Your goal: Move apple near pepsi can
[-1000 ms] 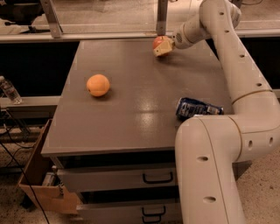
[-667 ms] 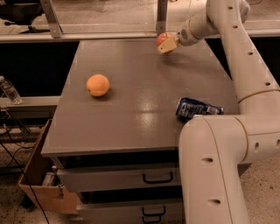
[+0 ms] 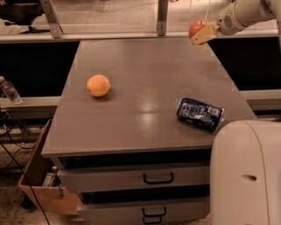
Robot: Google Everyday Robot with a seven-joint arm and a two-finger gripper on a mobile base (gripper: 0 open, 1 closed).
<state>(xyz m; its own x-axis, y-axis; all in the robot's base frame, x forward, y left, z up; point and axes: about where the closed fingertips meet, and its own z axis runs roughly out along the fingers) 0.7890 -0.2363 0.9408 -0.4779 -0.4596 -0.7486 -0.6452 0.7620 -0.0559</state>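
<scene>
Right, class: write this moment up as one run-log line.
pincer: holding apple, raised near far right corner of table | pepsi can: lying on its side, front right | orange: on table, left

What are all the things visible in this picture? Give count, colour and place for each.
apple: one, red, held in the air, top right
pepsi can: one, dark blue, lying on its side, table's front right
orange: one, orange, table's left part
table: one, grey, drawers below
bottle: one, clear, left of table
cardboard box: one, brown, floor, lower left
gripper: one, yellowish, shut on the apple
arm: one, white, right side
</scene>
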